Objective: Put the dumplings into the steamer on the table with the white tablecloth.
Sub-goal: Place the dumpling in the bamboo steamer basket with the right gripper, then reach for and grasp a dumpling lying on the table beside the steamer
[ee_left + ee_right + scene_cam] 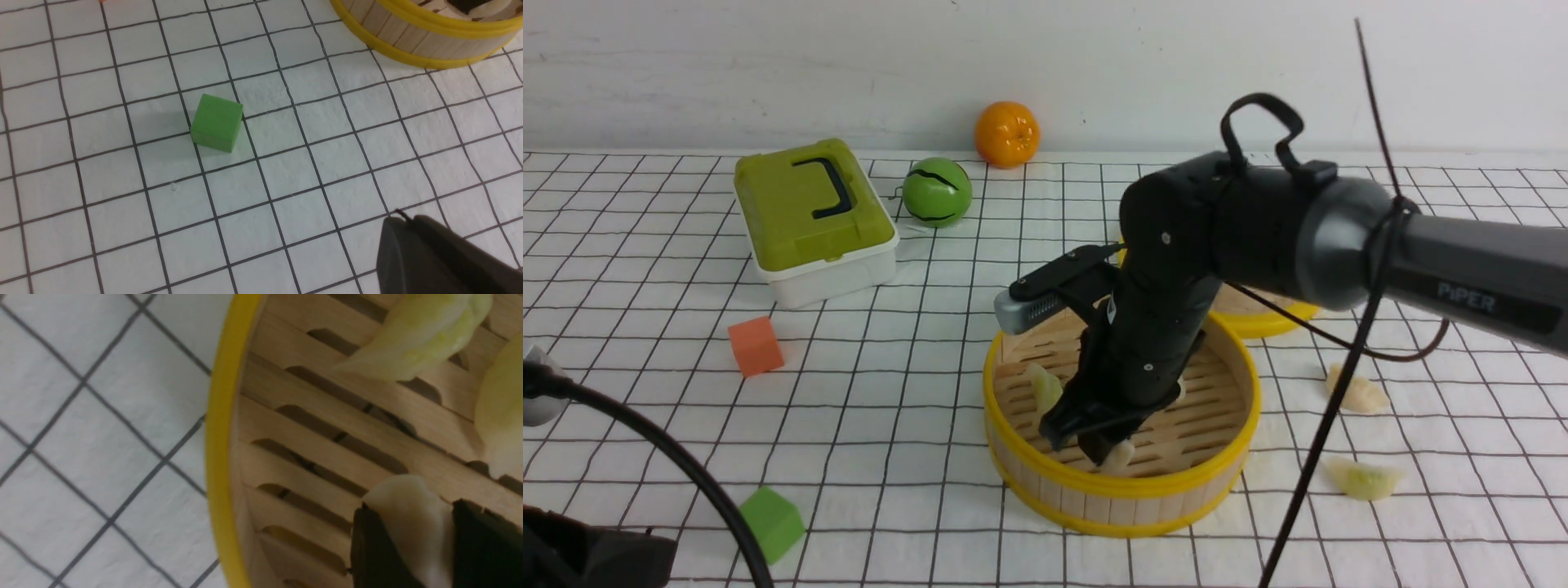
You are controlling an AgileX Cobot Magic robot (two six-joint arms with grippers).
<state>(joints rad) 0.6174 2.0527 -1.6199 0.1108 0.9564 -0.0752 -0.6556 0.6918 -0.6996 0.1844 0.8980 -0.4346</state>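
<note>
Low in front, left of the round bamboo steamer with yellow rims (pixel 1125 510), the shut black left gripper (pixel 437 245) hung over the black-lined white cloth (pixel 890 392). Bent down into the steamer, the black right gripper (pixel 412 539) pinched a pale toy dumpling (pixel 412 514). Behind the steamer stood a white wall (pixel 931 73).

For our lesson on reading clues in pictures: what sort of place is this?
Probably a robot practice or test station rather than a real kitchen: a robot arm works over a bamboo steamer, on a grid-lined cloth with plain foam-like cubes nearby, such as the green one.
</note>
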